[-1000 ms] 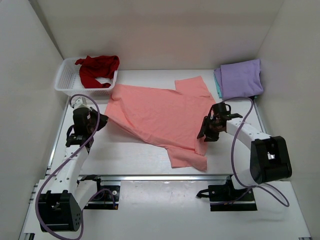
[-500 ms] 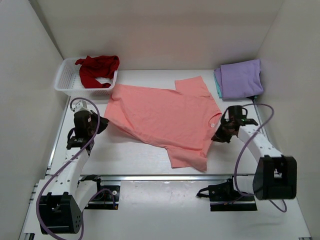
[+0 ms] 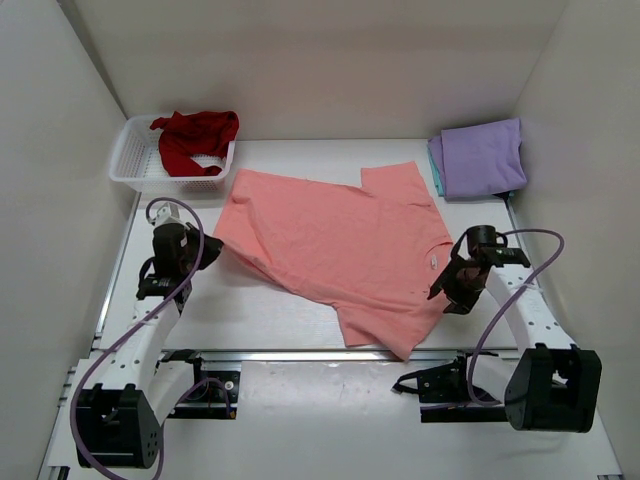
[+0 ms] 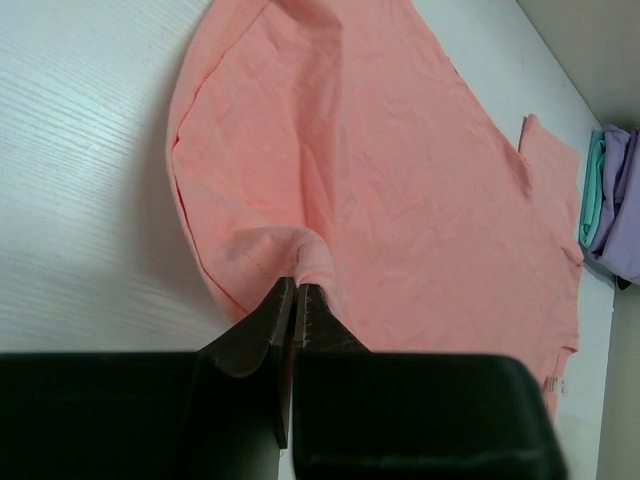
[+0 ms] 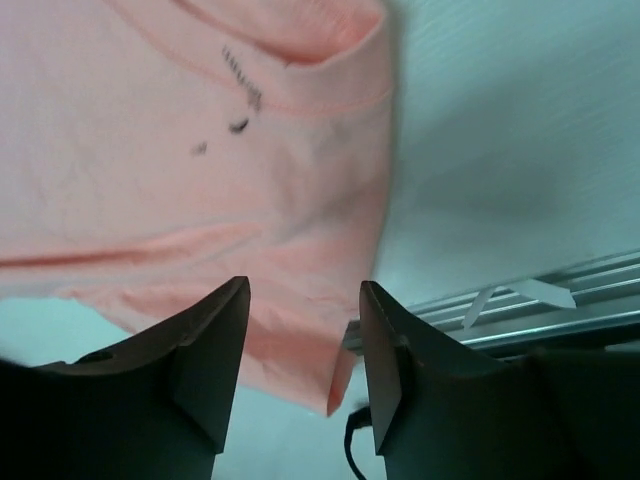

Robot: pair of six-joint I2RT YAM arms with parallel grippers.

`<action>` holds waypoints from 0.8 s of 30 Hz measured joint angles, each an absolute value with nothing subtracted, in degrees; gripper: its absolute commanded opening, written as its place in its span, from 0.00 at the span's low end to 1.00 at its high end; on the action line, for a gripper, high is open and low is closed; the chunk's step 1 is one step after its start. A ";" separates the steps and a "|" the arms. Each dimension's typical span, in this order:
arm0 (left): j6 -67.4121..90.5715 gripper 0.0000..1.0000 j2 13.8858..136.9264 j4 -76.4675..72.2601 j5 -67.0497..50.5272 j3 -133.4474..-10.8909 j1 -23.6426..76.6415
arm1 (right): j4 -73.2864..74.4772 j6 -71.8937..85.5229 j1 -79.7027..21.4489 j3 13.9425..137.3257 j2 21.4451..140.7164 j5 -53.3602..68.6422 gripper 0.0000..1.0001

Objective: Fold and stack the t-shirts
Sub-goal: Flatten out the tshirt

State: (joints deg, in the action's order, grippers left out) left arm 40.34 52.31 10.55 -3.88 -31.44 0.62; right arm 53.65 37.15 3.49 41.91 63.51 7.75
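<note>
A salmon-pink t-shirt [image 3: 335, 240] lies spread across the middle of the table, its near sleeve reaching the front rail. My left gripper [image 3: 203, 250] is shut on a pinched fold of the shirt's left edge [image 4: 300, 250], jaws together [image 4: 295, 288]. My right gripper [image 3: 448, 288] hovers open over the shirt's right edge by the collar label [image 5: 240, 78], nothing between its fingers [image 5: 303, 300]. A dark red t-shirt [image 3: 195, 138] hangs out of the basket. A folded lavender t-shirt [image 3: 483, 157] lies on a teal one [image 3: 436, 168] at the back right.
The white lattice basket [image 3: 135, 165] stands at the back left. A metal rail [image 3: 300, 355] runs along the table's near edge, also seen under the right gripper [image 5: 560, 310]. White walls close in the left, back and right sides.
My right gripper travelled right and toward the near edge, dragging the salmon shirt's right side with it, then opened and let the cloth go. The left gripper kept its hold.
</note>
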 measured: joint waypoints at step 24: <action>40.97 0.00 51.90 9.89 -4.16 -29.52 1.74 | 45.21 28.93 -4.38 45.93 86.19 2.52 0.43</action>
